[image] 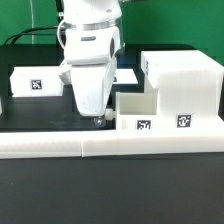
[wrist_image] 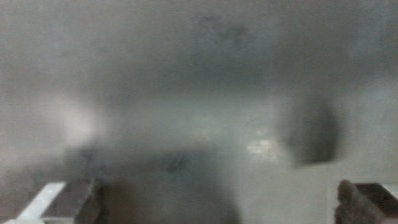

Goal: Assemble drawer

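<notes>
Seemingly, the housing [image: 188, 88] opens toward the exterior view's left, tray [image: 130, 110] protruding.

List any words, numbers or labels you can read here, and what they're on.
No readable words, numbers or brands.
Tray at the exterior view's left: square tag, pattern only.
Small tray: square tag, pattern only.
Big box: square tag, pattern only.
Wrist view: too blurred to read anything.

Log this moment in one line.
claw: open, low by front rail | housing: exterior view's right | small tray: just right of exterior view's centre, untouched
</notes>
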Robot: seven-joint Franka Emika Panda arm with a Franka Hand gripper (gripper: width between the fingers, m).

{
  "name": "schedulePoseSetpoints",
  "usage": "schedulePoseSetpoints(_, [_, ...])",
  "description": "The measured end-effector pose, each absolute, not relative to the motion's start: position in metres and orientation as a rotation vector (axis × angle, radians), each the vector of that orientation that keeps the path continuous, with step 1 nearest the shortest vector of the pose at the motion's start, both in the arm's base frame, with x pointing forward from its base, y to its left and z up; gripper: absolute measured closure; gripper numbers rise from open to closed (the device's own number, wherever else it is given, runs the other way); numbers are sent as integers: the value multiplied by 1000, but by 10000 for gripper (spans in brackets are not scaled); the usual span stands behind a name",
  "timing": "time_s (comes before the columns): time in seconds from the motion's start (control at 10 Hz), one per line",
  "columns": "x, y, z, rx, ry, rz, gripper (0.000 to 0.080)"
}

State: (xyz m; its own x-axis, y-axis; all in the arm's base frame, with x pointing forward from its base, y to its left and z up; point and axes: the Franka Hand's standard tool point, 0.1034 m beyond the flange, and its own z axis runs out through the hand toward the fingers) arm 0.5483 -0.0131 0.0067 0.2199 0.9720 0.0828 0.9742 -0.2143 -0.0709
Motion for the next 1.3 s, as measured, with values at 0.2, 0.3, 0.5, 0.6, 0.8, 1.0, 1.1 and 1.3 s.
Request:
schedulePoseSetpoints(0.2, [548, -14, 7, -2365, -1901, -31, 150])
schedulePoseSetpoints(0.3, [548, -14, 7, -2365, -1901, -31, 150])
schedulePoseSetpoints(0.5, [555, -24, 11, -2267, -2032, -49, 150])
schedulePoseSetpoints(0.6, [561, -28, 15, -2234, -2083, -66, 150])
schedulePoseSetpoints(0.8, [574, -31, 23, -2237, -2074, -53, 150])
schedulePoseSetpoints(1.0, [576, -29, 23, -2250, -2065, -57, 150])
schedulePoseSetpoints(1.1, [576, -30, 23, -2251, -2064, -57, 150])
schedulePoseSetpoints(1.3, [576, -30, 23, -2250, -2064, -57, 150])
